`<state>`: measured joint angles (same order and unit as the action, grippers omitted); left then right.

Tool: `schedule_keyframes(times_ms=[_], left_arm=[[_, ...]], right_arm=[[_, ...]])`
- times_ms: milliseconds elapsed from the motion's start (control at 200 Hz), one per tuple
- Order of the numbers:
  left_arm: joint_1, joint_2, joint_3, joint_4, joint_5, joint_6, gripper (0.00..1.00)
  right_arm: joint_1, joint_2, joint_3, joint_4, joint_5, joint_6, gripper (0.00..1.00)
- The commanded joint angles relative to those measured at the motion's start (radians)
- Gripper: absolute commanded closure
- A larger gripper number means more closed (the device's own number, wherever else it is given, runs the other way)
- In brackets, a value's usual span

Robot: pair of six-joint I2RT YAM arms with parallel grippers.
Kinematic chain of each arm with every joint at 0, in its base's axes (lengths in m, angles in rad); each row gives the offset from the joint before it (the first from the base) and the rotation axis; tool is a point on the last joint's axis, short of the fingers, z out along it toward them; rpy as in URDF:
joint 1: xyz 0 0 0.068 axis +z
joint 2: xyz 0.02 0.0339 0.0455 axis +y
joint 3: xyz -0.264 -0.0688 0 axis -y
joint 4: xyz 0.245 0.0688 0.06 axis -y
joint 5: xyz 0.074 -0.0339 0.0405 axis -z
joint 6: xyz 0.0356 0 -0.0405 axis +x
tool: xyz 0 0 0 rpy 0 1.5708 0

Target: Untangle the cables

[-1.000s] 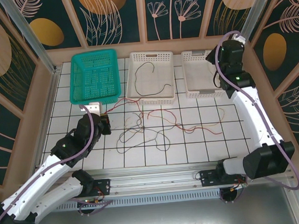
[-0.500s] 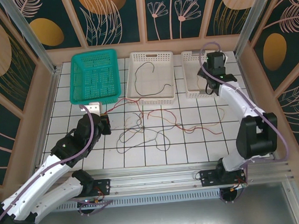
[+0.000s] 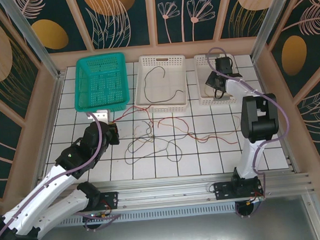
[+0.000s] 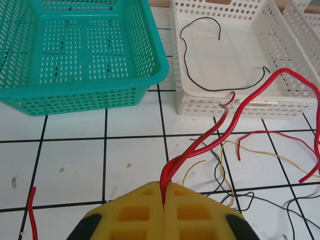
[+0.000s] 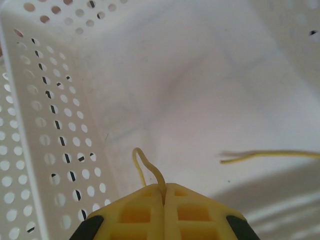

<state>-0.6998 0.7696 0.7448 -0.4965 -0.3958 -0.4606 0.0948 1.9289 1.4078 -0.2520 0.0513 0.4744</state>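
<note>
White gridded table under leaf-patterned walls; along far edge: teal basket, middle white tray, right white tray. Left gripper: near teal basket's front, pads pressed together, pinching red cable (arches up toward middle tray). Right gripper: inside right tray, clamped on looped yellow cable. Dark cable: lies curled in middle tray. Remaining cables: tangled on tiles between arms, before middle tray.
</note>
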Motion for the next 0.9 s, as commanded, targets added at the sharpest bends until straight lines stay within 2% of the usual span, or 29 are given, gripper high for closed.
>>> schedule_keyframes(times_ms=[0, 70, 305, 475, 576, 891], left_arm=[[0.004, 0.003, -0.006, 0.032, 0.010, 0.019, 1.00], [0.005, 0.005, -0.005, 0.033, 0.012, 0.018, 1.00], [0.004, 0.010, -0.005, 0.034, 0.018, 0.022, 1.00], [0.004, 0.012, -0.005, 0.034, 0.018, 0.023, 1.00], [0.005, 0.014, -0.005, 0.034, 0.019, 0.023, 1.00], [0.004, 0.019, -0.004, 0.035, 0.023, 0.024, 1.00]], right_arm=[[-0.003, 0.007, 0.043, -0.056, -0.027, 0.005, 1.00], [-0.005, 0.011, 0.057, -0.066, -0.021, 0.003, 0.99], [-0.004, -0.002, 0.087, -0.094, 0.014, -0.009, 0.77], [-0.004, -0.010, 0.091, -0.103, 0.025, -0.017, 0.74], [-0.005, -0.023, 0.087, -0.100, 0.031, -0.017, 0.68], [-0.006, -0.086, 0.098, -0.101, 0.091, -0.024, 0.59]])
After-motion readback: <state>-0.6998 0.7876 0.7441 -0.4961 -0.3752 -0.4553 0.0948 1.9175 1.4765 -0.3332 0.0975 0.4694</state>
